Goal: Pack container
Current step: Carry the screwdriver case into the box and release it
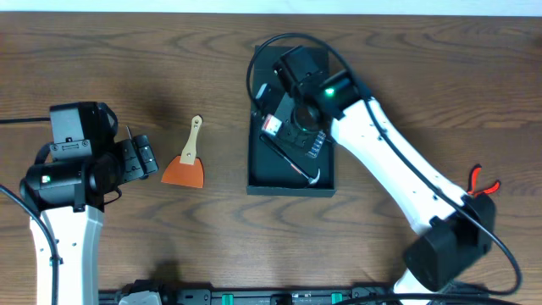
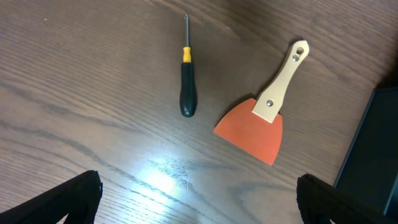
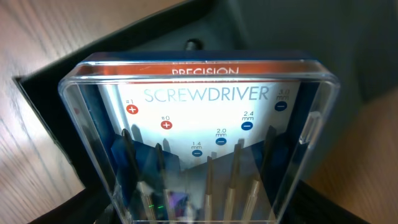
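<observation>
Right gripper (image 1: 298, 117) clamps a clear plastic screwdriver case (image 3: 199, 130) over the black rectangular container (image 1: 264, 176) — left gripper (image 2: 202, 200) gapes wide, empty.

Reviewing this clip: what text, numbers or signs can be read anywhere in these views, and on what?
"PRECISION": orange band on the clear screwdriver case.
"SCREWDRIVER": the case's white card.
"#1", "#0": beside red plus signs.
"1.4 mm", "2.0 mm", "2.4 mm", "3.0 mm": beside blue minus signs.
Line under "PRECISION": blurred, unreadable.
Red label inside the container: too small to read.
Scraper and loose screwdriver: no text visible.
</observation>
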Controlling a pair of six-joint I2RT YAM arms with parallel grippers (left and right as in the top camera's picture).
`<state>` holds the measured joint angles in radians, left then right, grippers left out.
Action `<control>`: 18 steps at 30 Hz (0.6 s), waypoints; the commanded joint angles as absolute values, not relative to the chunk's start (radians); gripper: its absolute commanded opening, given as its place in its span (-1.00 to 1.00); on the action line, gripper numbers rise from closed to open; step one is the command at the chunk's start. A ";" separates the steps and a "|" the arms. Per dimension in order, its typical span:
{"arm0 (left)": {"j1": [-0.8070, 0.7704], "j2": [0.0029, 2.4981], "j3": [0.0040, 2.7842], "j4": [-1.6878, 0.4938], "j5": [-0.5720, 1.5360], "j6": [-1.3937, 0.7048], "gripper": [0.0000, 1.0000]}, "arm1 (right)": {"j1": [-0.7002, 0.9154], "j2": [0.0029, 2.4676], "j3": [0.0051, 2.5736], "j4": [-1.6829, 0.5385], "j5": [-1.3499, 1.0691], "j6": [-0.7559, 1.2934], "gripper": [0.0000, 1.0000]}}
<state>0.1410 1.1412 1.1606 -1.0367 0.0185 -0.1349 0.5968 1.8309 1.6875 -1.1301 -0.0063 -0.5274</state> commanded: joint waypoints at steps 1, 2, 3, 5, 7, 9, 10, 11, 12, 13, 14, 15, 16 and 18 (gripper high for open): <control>0.150 1.133 1.177 -1.040 0.008 -0.145 0.97 | 0.590 1.890 1.694 -1.130 -0.035 -0.653 -0.98; 0.150 1.133 1.177 -1.040 0.008 -0.145 0.97 | 0.590 1.903 1.694 -1.130 -0.035 -0.658 -0.98; 0.150 1.133 1.177 -1.040 0.008 -0.145 0.97 | 0.589 1.918 1.694 -1.130 -0.035 -0.667 -0.98; 0.150 1.133 1.178 -1.040 0.008 -0.145 0.97 | 0.585 1.945 1.694 -1.131 -0.035 -0.680 -0.97; 0.150 1.133 1.178 -1.040 0.008 -0.145 0.97 | 0.580 1.971 1.694 -1.137 -0.035 -0.690 -0.98; 0.150 1.133 1.178 -1.039 0.008 -0.145 0.97 | 0.573 1.993 1.694 -1.139 -0.035 -0.690 -0.98; 0.150 1.133 1.178 -1.039 0.008 -0.145 0.97 | 0.569 2.005 1.694 -1.139 -0.035 -0.690 -0.98; 0.150 1.133 1.177 -1.039 0.008 -0.145 0.97 | 0.566 2.016 1.694 -1.139 -0.036 -0.690 -0.98; 0.150 1.133 1.177 -1.039 0.008 -0.145 0.97 | 0.563 2.028 1.694 -1.139 -0.043 -0.691 -0.98; 0.150 1.133 1.178 -1.039 0.008 -0.145 0.97 | 0.558 2.040 1.694 -1.140 -0.058 -0.699 -0.99; 0.150 1.133 1.178 -1.039 0.008 -0.145 0.97 | 0.554 2.049 1.694 -1.140 -0.072 -0.706 -0.98; 0.150 1.133 1.177 -1.039 0.008 -0.145 0.96 | 0.550 2.061 1.694 -1.139 -0.084 -0.706 -0.98; 0.150 1.133 1.177 -1.039 0.008 -0.145 0.97 | 0.548 2.069 1.694 -1.137 -0.091 -0.706 -0.98; 0.150 1.133 1.177 -1.039 0.008 -0.145 0.97 | 0.542 2.085 1.694 -1.136 -0.099 -0.706 -0.98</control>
<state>0.1440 1.1408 1.1606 -1.0367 0.0185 -0.1349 0.5552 2.0628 1.6875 -1.1362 -0.0582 -0.6830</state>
